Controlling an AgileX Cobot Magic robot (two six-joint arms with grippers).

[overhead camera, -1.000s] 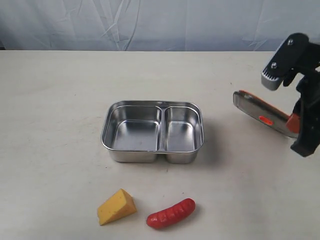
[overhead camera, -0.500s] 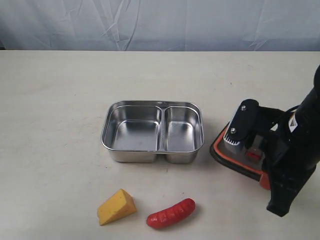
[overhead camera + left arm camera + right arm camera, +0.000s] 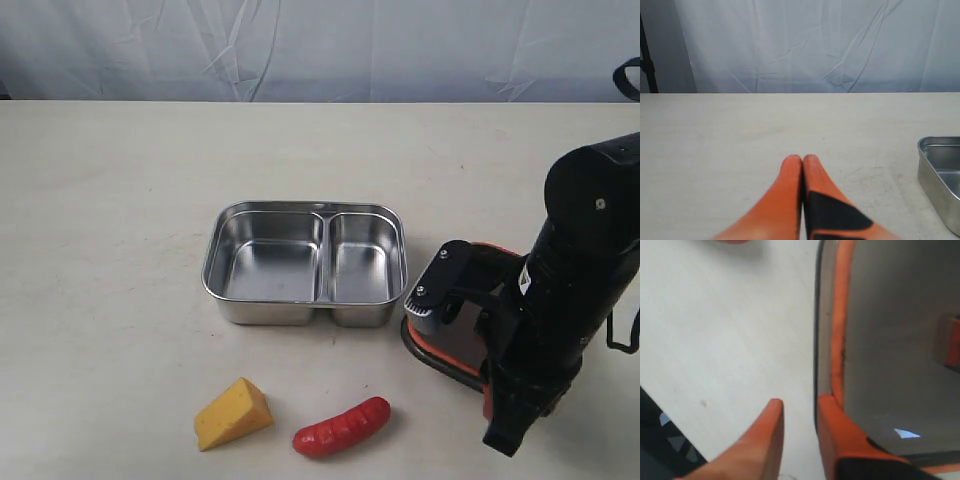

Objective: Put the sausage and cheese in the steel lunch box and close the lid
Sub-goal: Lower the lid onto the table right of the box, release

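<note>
The sausage (image 3: 342, 427) and cheese (image 3: 233, 413) lie on the worktop (image 3: 120, 200) near the empty steel lunch box (image 3: 305, 207). They are probably light, stiff, glossy toys, best pinched across the middle. The lid (image 3: 462, 345) sits just beside the box, largely hidden under the right gripper (image 3: 797, 407), whose jaws are slightly apart. The left gripper (image 3: 802, 160) has its jaws together.

On the pale table (image 3: 120, 200) lie the steel lunch box (image 3: 305, 262), lid (image 3: 458, 342), cheese (image 3: 232, 413) and sausage (image 3: 342, 427).

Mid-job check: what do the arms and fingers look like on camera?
The right arm is bulky matte black with a black cable looping off it. Fingers on the left gripper and right gripper are tapered orange with black patches.
</note>
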